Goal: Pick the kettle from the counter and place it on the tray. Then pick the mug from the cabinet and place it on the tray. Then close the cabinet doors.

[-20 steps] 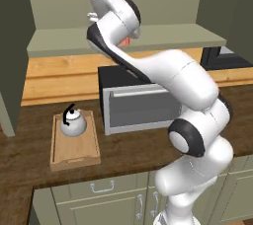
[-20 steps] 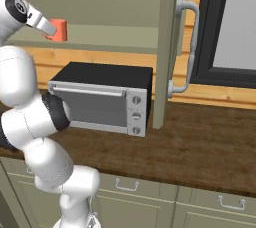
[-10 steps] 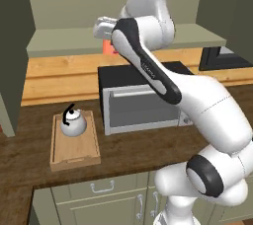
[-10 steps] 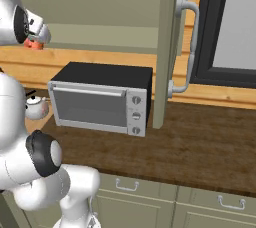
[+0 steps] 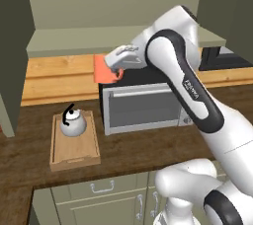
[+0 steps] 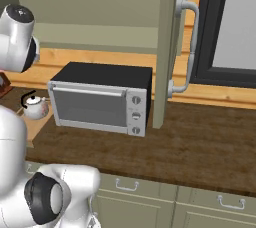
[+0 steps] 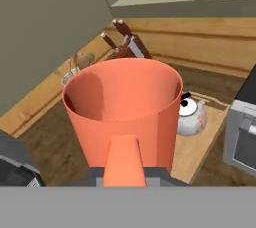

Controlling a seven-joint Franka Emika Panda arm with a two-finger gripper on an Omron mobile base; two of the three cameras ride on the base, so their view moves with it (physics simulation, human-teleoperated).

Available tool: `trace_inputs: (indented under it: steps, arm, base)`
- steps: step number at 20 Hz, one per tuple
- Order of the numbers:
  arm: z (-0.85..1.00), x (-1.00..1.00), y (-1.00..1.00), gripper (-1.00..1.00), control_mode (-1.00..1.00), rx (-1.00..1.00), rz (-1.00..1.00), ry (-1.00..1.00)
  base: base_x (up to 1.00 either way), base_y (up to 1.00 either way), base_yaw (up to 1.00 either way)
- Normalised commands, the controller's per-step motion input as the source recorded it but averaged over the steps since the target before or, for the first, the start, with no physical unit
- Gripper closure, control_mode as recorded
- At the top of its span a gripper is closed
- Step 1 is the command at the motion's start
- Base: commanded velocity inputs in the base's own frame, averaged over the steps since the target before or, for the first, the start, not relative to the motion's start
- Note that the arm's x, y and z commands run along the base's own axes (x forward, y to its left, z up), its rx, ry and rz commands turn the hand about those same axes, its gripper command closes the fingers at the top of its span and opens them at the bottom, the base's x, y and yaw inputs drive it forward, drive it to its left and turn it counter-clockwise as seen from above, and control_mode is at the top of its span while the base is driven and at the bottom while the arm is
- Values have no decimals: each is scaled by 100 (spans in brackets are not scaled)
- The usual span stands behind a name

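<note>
— Where was the claw [image 5: 120, 67], and what did it have?
— It was up above the left end of the microwave [image 5: 143, 106], clenched on the orange-red mug [image 5: 105, 69]. In the hand view the mug [image 7: 123, 113] stood upright with its open mouth in sight.

— And the kettle?
— The kettle [image 5: 73, 122] sat at the far end of the tray [image 5: 75, 149], left of the microwave, on the dark counter [image 5: 29, 156]. From the hand view it [image 7: 192, 115] showed just right of the mug, on the tray [image 7: 192, 153].

— Anything farther out?
— A knife block [image 7: 125, 43] stood near the pale wall panel beyond the mug. In the right base view one cabinet door [image 6: 167, 47] hung open, edge on, with its silver handle [image 6: 187, 47] toward the window [image 6: 232, 27], and the cabinet shelf [image 5: 104, 36] ran above the microwave.
</note>
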Motion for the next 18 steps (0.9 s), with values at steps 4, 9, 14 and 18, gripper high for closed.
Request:
trace_inputs:
  steps: [4, 9, 14, 18]
  arm:
    - [-38, -81, 22, 100, -100, 0, 56, 0]
    - [-57, -57, 14, 100, -100, 0, 42, 0]
    - [-71, -12, 5, 100, -100, -2, 2, -2]
    - [-76, -5, 0, 100, -100, 0, -9, -24]
  base:
    - [0, 0, 0]
    - [0, 0, 0]
    - [0, 0, 0]
    - [0, 0, 0]
